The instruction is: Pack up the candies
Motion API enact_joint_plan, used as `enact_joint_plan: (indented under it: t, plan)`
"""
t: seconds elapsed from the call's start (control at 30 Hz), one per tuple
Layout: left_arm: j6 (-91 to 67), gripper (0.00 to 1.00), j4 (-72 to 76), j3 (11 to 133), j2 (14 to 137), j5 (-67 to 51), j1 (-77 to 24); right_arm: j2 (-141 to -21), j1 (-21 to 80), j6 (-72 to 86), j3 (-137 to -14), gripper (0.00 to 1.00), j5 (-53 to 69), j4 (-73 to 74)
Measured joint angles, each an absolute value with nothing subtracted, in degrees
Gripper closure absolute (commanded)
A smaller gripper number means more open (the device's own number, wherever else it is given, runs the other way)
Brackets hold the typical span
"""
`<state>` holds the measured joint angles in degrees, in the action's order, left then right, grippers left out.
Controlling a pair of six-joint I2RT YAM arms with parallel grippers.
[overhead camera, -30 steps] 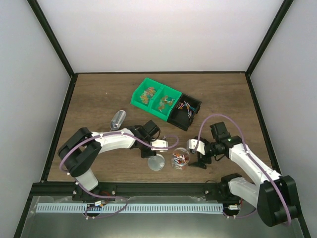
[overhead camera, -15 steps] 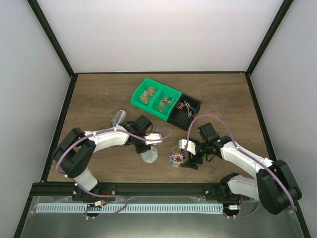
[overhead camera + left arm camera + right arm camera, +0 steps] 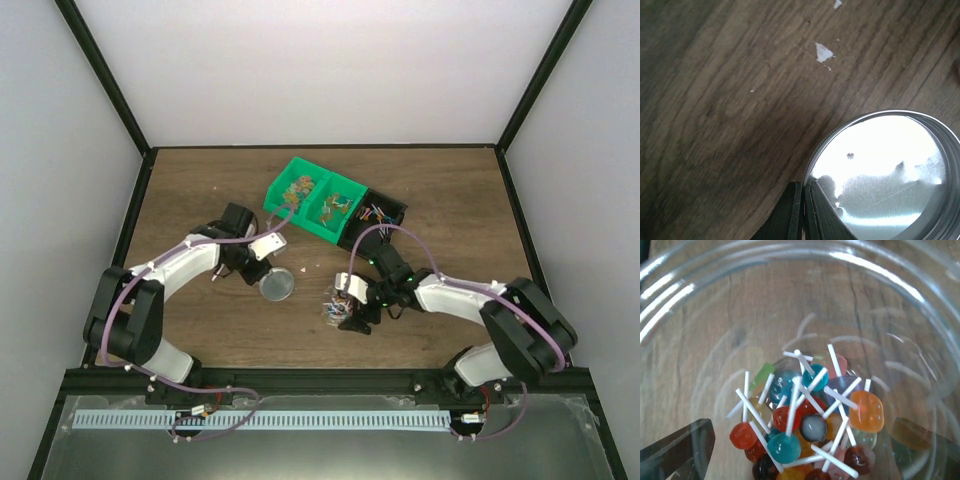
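The candies [image 3: 805, 425] are tiny lollipops in red, blue and orange with white sticks, piled in a clear cup [image 3: 790, 270]. The right wrist view looks straight down into it. My right gripper [image 3: 800, 452] is open around the cup, with one finger [image 3: 675, 450] on each side seen through its wall. From above, the cup [image 3: 336, 306] stands at the table's middle front, with my right gripper [image 3: 352, 308] on it. My left gripper [image 3: 264, 270] is shut on the rim of a round metal lid [image 3: 278, 286]. Its closed fingers [image 3: 800, 210] pinch the lid [image 3: 890, 175] just above the wood.
A green two-part bin [image 3: 316, 200] and a black bin [image 3: 378, 224], both holding more sweets, stand at the back middle. Small white scraps [image 3: 823, 51] lie on the wooden table. Black frame posts edge the table on both sides.
My left gripper has carried the lid left and towards the back. My right gripper has moved the cup of candies to the left.
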<state>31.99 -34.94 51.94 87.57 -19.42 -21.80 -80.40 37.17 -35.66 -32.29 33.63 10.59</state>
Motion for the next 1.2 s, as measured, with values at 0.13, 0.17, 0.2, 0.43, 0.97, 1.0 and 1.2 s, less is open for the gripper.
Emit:
enact_joint_plan:
  t: [0.13, 0.17, 0.2, 0.43, 0.97, 1.0, 1.2]
  plan:
    - [31.2, 0.96, -36.1, 52.6, 86.6, -20.8, -20.0, -86.1, 39.7, -34.0, -36.2, 0.0, 32.0, 7.9]
    - [31.1, 0.96, -36.4, 52.6, 86.2, -21.1, -19.8, -87.1, 40.2, -33.8, -37.1, 0.0, 31.6, 7.5]
    - [30.9, 0.96, -36.7, 52.7, 85.8, -21.3, -19.7, -87.8, 40.6, -33.6, -37.8, 0.0, 31.1, 7.2]
    - [29.9, 0.96, -38.3, 52.9, 84.1, -23.6, -19.1, -88.1, 41.4, -33.1, -39.1, 0.0, 30.7, 6.9]
    - [30.3, 0.96, -47.3, 57.0, 82.2, -30.3, -18.3, -68.2, 39.4, -40.5, -33.9, 0.0, 28.2, 11.9]
    - [30.3, 0.96, -47.9, 57.1, 81.9, -30.7, -18.3, -67.5, 39.2, -40.7, -33.9, 0.0, 28.2, 12.3]
    - [30.3, 0.96, -53.3, 62.1, 81.6, -34.1, -18.5, -59.1, 38.9, -44.3, -37.4, 0.1, 28.1, 19.2]
